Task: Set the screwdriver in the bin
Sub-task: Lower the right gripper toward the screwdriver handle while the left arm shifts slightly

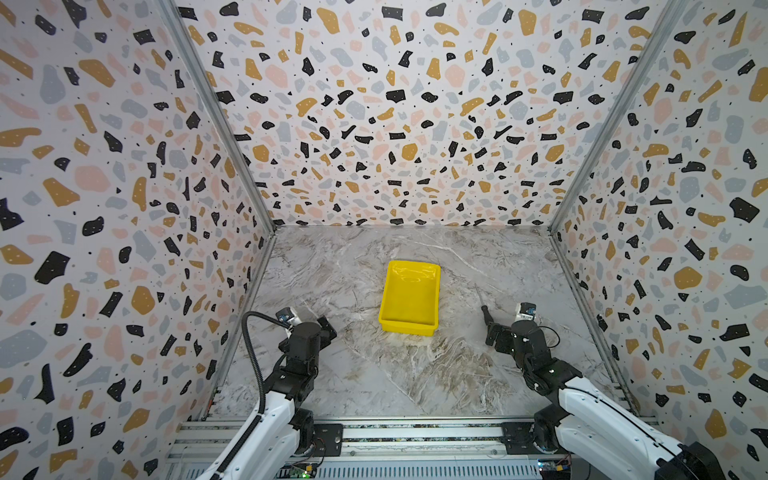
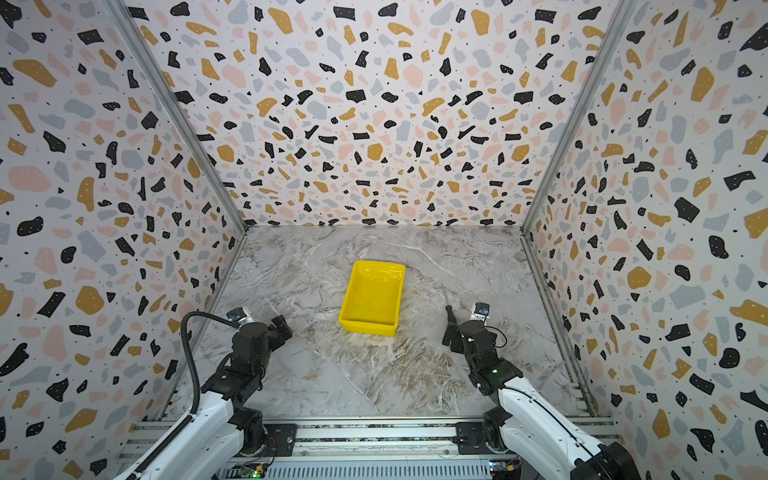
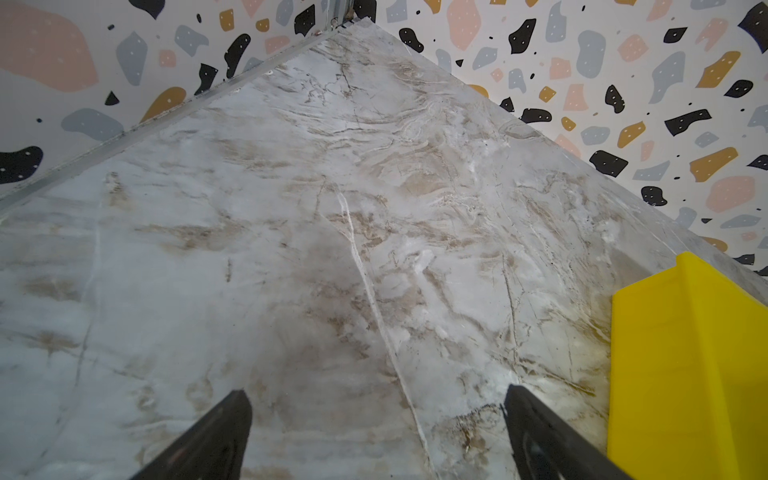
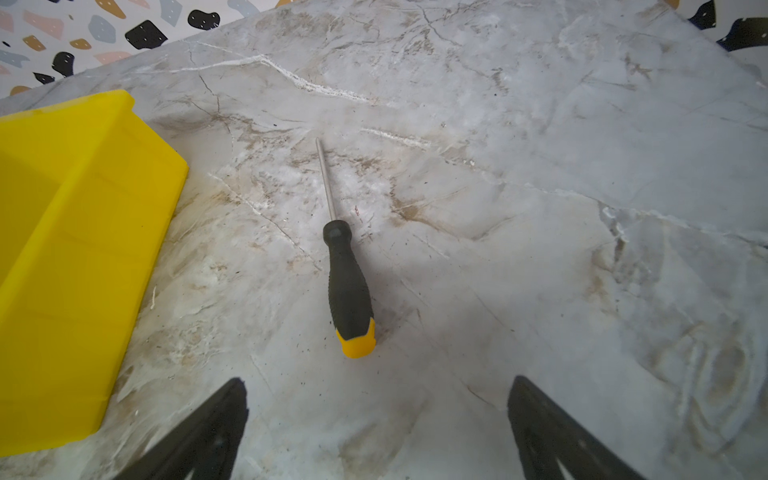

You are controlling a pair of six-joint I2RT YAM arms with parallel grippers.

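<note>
The right gripper (image 4: 376,419) hovers spread and empty behind the black-handled, yellow-butted screwdriver (image 4: 348,286) lying beside the yellow plastic bin (image 4: 62,232); next, I reckon, it must descend and clasp the handle.

Two robot arms share one build: glossy white shells on the lower links and matte black joints and wrists. The left arm (image 1: 266,411) carries a ribbed black cable hose looping up beside it. The right arm (image 1: 582,407) has a thin black wire loop near its wrist. Each wrist bears a small silver camera block with a blue tag. Each end effector has black, tapered fingers (image 4: 199,436).
</note>
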